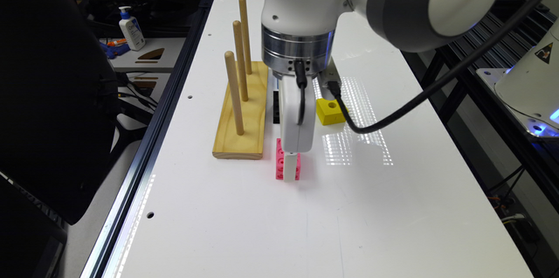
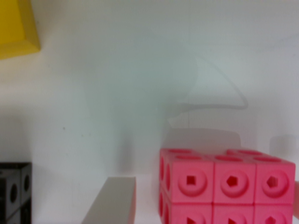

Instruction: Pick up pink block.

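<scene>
The pink block [image 1: 279, 161] stands on the white table [image 1: 393, 208], near the front end of the wooden peg stand. My gripper [image 1: 290, 172] is lowered right onto it, with a white finger covering the middle of its front face. In the wrist view the pink block [image 2: 229, 186] is close up, its round holes clear, and one grey finger [image 2: 112, 203] stands beside it with a narrow gap of table between them. The other finger is hidden. The gripper is open and holds nothing.
A wooden base with three upright pegs [image 1: 242, 112] stands just to the exterior view's left of the gripper. A yellow cube [image 1: 330, 111] lies behind it to the right, and a black block [image 2: 14, 191] lies close by. The table's metal edge rail [image 1: 144, 160] runs along the left.
</scene>
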### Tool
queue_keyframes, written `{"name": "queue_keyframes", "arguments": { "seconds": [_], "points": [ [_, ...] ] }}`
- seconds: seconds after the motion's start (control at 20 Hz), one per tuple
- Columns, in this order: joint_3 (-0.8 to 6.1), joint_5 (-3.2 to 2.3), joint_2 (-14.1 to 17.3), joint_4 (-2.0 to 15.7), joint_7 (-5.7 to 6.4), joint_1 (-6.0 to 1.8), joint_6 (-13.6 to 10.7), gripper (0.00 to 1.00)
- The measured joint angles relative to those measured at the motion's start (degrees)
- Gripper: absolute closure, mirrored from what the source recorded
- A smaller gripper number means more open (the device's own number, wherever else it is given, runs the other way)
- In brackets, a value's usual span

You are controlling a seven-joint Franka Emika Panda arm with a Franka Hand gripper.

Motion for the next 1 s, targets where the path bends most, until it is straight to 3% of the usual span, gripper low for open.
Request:
{"name": "queue_keyframes", "arguments": {
  "seconds": [0.3, 1.0],
  "points": [
    [-0.02, -0.15, 0.1, 0.98, 2.29, 2.14, 0.0, 0.00],
    [-0.40, -0.24, 1.1, 0.77, 2.39, 2.30, -0.1, 0.00]
  ]
}}
